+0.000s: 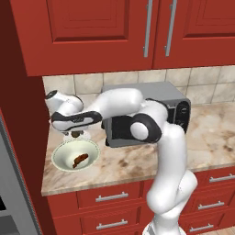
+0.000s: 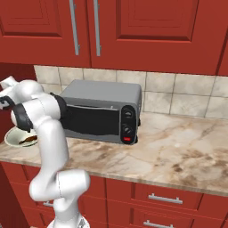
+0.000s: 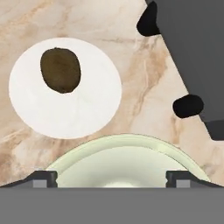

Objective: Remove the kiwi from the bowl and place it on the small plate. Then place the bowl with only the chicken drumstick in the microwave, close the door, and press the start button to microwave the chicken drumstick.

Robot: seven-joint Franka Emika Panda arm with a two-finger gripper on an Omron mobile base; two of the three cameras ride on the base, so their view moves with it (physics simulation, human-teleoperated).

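Observation:
A brown kiwi (image 3: pixel 61 70) lies on the small white plate (image 3: pixel 83 109), off-centre toward its rim. My gripper (image 3: pixel 111 177) hovers above them with its fingertips (image 3: pixel 43 178) spread wide and nothing held between them. Just below the plate in the hand view curves the pale green rim of the bowl (image 3: pixel 122 142). From the left base view the bowl (image 1: pixel 63 151) sits near the counter's left front corner with the chicken drumstick (image 1: pixel 80 159) inside, and the kiwi (image 1: pixel 75 134) peeks out behind it under my hand. The bowl (image 2: pixel 13 138) also shows past my arm.
The grey microwave (image 1: pixel 156 98) stands just right of the plate, with its controls and red button (image 2: pixel 127 139) on the right of its front. Its dark feet (image 3: pixel 187 106) rest on the marble counter (image 1: pixel 211 137). A red cabinet wall (image 1: pixel 23 119) bounds the left; upper cabinets hang overhead.

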